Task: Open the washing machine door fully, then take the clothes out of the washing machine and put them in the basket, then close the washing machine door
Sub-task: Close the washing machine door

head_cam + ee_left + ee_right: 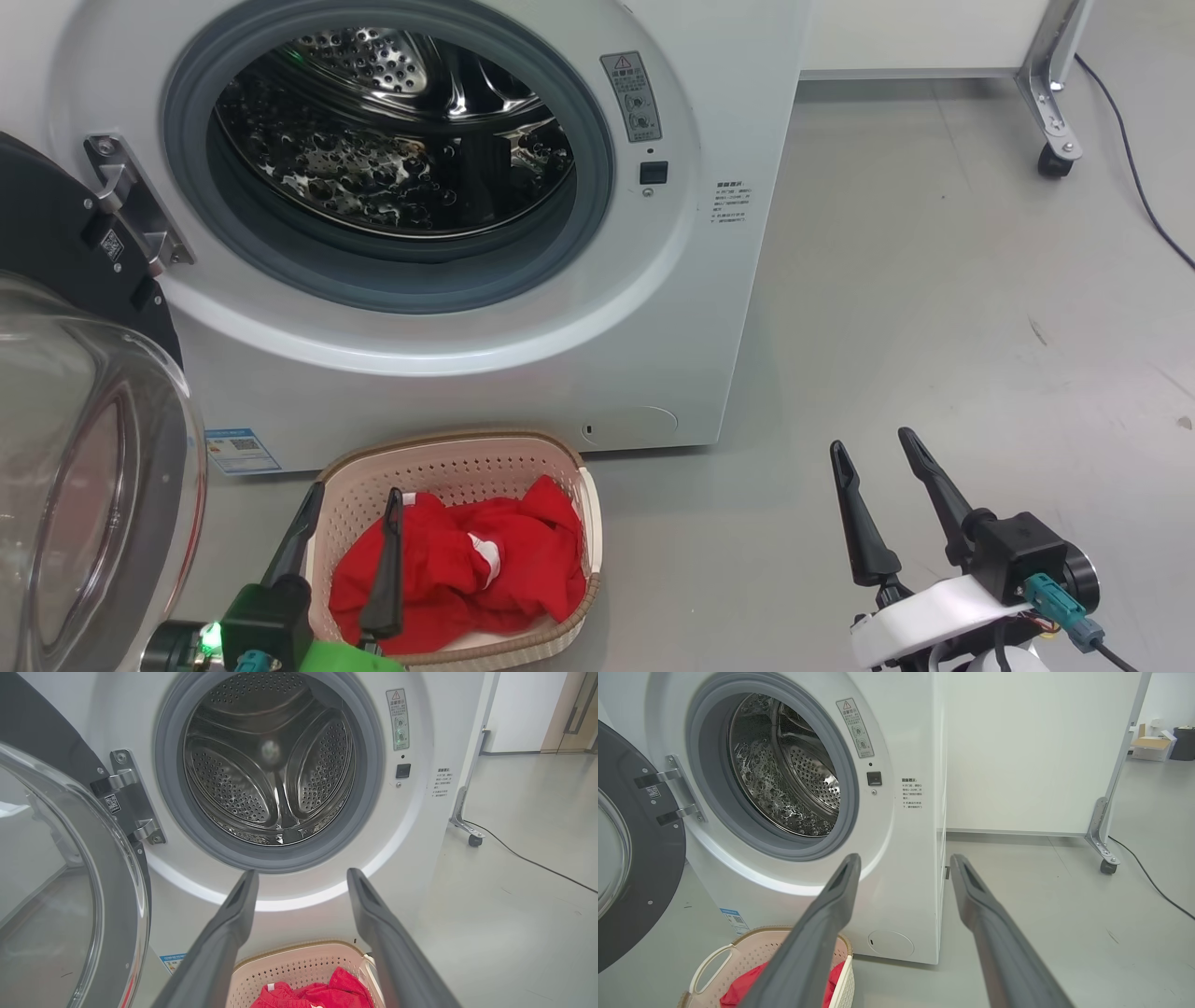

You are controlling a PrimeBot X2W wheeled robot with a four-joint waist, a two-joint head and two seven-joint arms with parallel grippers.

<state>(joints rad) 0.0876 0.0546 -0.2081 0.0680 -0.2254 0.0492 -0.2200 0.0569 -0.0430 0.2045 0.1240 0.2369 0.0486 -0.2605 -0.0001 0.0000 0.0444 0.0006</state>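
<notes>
The washing machine [691, 280] stands with its door [84, 467] swung open to the left, glass bowl bulging toward me. Its steel drum [271, 765] shows bare metal inside. On the floor in front sits the basket [448, 441] holding the red clothes [467, 569]. My left gripper [356, 490] hovers open just over the basket's left side, one finger above the fabric, nothing between its fingers. My right gripper [871, 441] is open over bare floor to the right of the basket. In the left wrist view the left gripper [302, 872] points at the drum opening.
A wheeled metal frame leg [1055, 121] and a black cable [1139, 177] lie at the far right. A white partition stands behind the machine. Grey floor stretches right of the machine. A cardboard box [1150, 746] sits far off.
</notes>
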